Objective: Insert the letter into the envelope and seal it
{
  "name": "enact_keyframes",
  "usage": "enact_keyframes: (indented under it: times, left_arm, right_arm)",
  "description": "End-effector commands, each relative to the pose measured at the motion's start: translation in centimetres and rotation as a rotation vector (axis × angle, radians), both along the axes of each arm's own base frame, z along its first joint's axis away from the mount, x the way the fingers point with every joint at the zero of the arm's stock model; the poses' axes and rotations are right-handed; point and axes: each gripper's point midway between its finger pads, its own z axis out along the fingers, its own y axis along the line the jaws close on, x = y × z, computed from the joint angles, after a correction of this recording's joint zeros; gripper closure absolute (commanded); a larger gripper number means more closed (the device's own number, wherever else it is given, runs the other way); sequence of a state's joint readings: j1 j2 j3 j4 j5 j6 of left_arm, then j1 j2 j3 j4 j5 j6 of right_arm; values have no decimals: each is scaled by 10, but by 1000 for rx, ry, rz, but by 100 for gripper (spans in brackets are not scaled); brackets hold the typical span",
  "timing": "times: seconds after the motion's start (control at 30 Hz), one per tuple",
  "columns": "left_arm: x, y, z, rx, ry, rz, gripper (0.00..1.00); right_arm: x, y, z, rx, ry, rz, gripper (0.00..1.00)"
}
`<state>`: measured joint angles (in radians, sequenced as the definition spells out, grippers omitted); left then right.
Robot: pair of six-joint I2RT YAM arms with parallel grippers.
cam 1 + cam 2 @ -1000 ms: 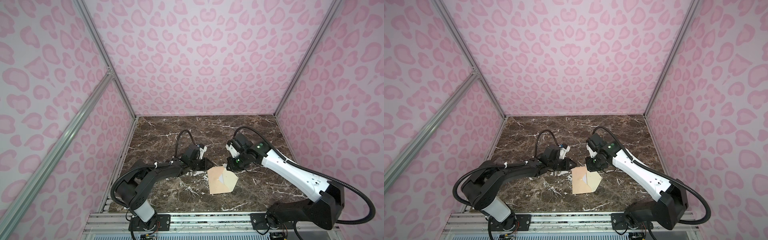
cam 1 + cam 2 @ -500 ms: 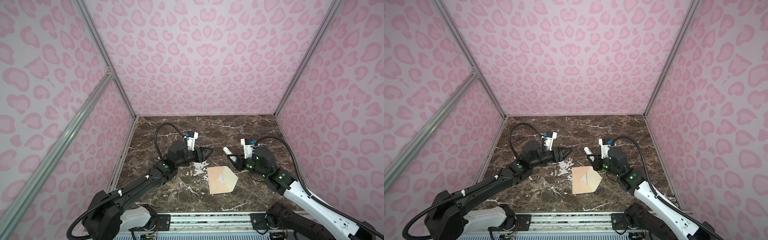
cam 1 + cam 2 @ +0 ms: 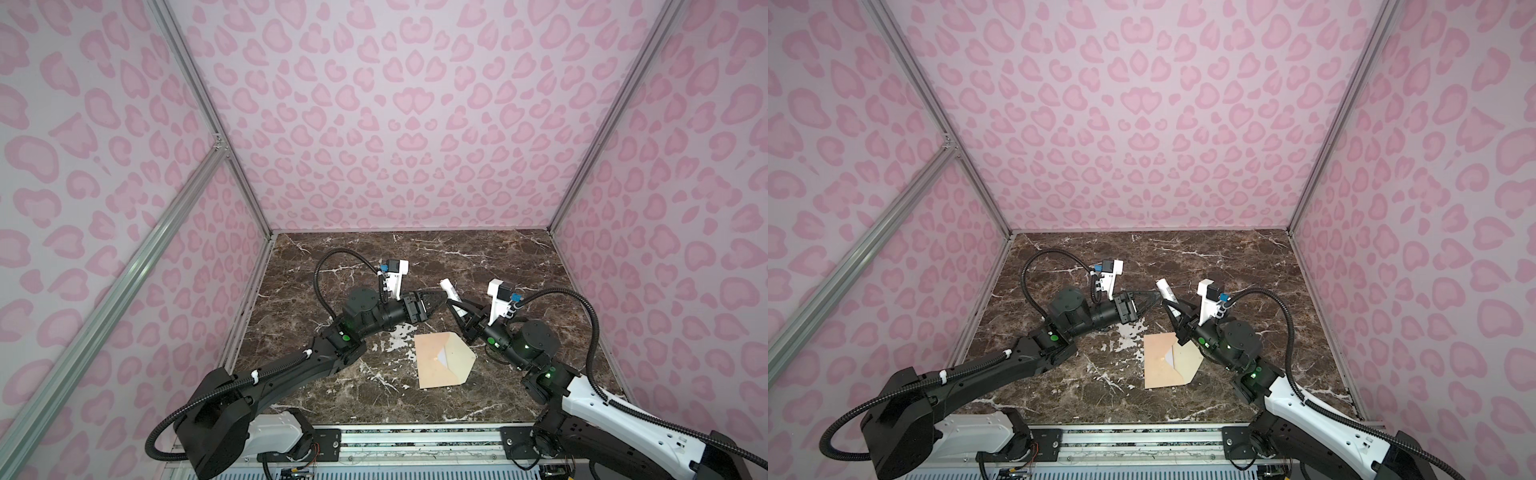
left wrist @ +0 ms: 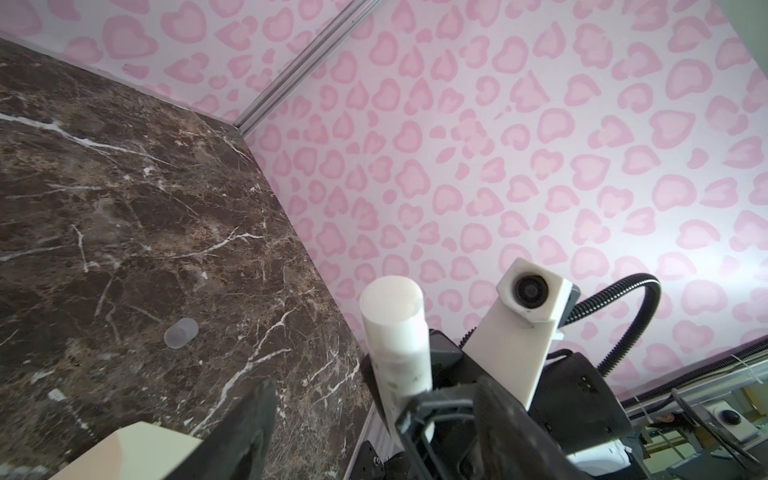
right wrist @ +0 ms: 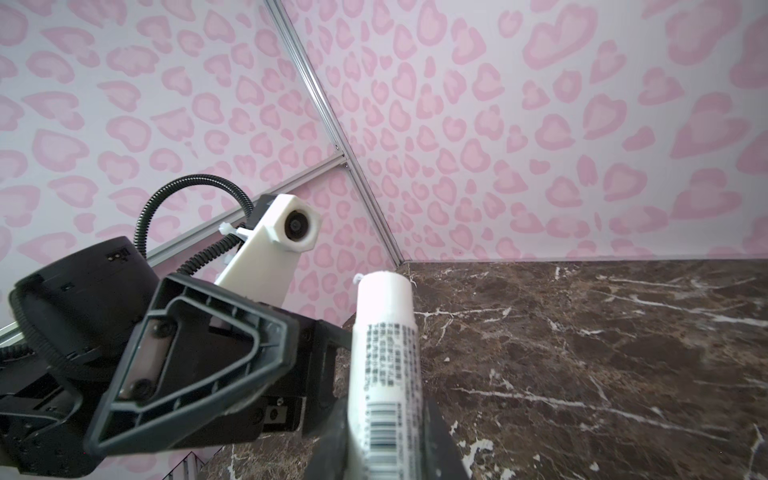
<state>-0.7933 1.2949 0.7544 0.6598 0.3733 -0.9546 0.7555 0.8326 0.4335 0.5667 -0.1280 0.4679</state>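
The peach-tan envelope (image 3: 432,365) (image 3: 1158,368) lies flat on the marble table, its triangular flap open toward the right arm. A small white patch of the letter (image 3: 441,357) (image 3: 1169,356) shows at its mouth. My right gripper (image 3: 459,311) (image 3: 1177,314) (image 5: 386,436) is shut on a white glue stick (image 3: 449,291) (image 3: 1166,291) (image 5: 384,340) (image 4: 395,332), held tilted above the table behind the envelope. My left gripper (image 3: 436,301) (image 3: 1148,300) (image 4: 374,428) faces it, open, its fingertips close beside the stick and holding nothing. A corner of the envelope (image 4: 137,449) shows in the left wrist view.
A small translucent cap (image 4: 180,332) lies on the marble table (image 3: 519,266) beyond the left gripper. Pink patterned walls with aluminium posts (image 3: 249,199) close in three sides. A metal rail (image 3: 415,436) runs along the front edge.
My left gripper has opened wide. Both grippers have left the envelope's far edge and now face each other above the table behind it. The right gripper's grip is unchanged.
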Motion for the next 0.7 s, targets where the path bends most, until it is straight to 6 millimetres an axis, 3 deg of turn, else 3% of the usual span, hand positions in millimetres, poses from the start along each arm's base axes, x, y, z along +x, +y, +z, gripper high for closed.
enact_keyframes:
  times: [0.0,0.13,0.5,0.67]
  left_arm:
    - [-1,-2,33,-110,-63,-2,21]
    - [-1,-9,33,-108,-59,-22,25]
    - [-4,-21,28,-120,-34,-75,52]
    - [-5,-25,24,-111,-26,-94,63]
  right_arm:
    - [-3,-1,21,25,-110,-24,100]
    - [-5,3,20,3,-134,-19,100]
    - [-7,11,10,-75,-170,-17,100]
    - [-7,15,2,-124,-178,-9,92]
